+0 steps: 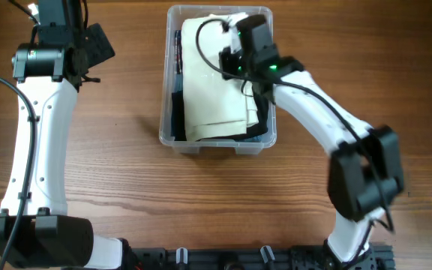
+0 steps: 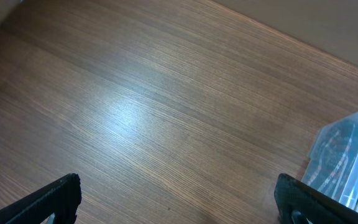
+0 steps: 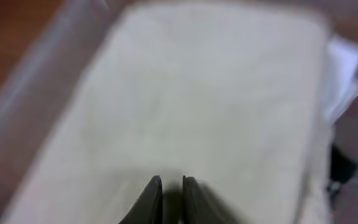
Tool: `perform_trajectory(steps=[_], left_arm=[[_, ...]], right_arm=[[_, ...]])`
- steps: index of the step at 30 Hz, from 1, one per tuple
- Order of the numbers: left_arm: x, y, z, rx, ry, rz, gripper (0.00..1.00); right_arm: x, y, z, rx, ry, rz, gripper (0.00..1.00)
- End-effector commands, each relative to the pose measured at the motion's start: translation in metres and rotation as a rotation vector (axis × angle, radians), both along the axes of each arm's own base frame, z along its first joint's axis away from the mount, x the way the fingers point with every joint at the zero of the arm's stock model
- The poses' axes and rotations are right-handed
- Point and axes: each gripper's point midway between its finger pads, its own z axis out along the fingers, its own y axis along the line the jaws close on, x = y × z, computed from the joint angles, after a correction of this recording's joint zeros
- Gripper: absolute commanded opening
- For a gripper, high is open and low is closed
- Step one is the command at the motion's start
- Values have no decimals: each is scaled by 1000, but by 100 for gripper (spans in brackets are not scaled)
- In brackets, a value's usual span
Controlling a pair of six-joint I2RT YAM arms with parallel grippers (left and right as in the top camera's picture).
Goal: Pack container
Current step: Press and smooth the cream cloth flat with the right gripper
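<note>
The clear container [image 1: 166,112] stands at the back middle of the table. A folded cream cloth [image 1: 212,82] lies on top inside it, over dark garments [image 1: 177,112]. My right gripper [image 1: 240,58] is inside the container's far right part, just above the cream cloth [image 3: 197,93]. Its fingers [image 3: 171,182] are shut with a thin gap and hold nothing that I can see. The right wrist view is blurred. My left gripper [image 1: 90,43] is open and empty over bare wood [image 2: 179,199], left of the container, whose corner [image 2: 353,162] shows at the right edge.
A white cloth edge [image 3: 344,74] sticks out beside the cream one on the right. The container's left wall [image 3: 36,81] shows blurred. Wooden tabletop [image 1: 111,165] surrounds the container. The arm bases stand at the front edge.
</note>
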Motion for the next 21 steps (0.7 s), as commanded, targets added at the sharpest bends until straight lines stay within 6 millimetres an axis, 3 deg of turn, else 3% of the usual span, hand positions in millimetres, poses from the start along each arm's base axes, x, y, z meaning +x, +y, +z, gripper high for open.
perform_trajectory(steps=[1,2,4,7,10,12,15,17,19,21], left_arm=[[0,3,1,13,0,7,100],[0,3,1,13,0,7,100],[0,3,1,13,0,7,100],[0,3,1,13,0,7,100],[0,3,1,13,0,7,100],[0,3,1,13,0,7,100],[0,3,1,13,0,7,100],[0,3,1,13,0,7,100],[0,3,1,13,0,7,100],[0,3,1,13,0,7,100]], right_arm=[[-11,-2,-90,-66,170,2,12],[-18,-2,-114,-73,225,13,12],[-29,-1,-141,-73,299,16,12],[-33,3,-143,-62,313,32,12],[-22,8,-100,-27,233,38,12],[-16,10,-56,4,153,36,12],[-11,3,33,46,-20,4,16],[-12,-3,79,72,-115,-10,17],[-12,-5,110,79,-200,2,17],[-13,-6,120,77,-228,7,17]])
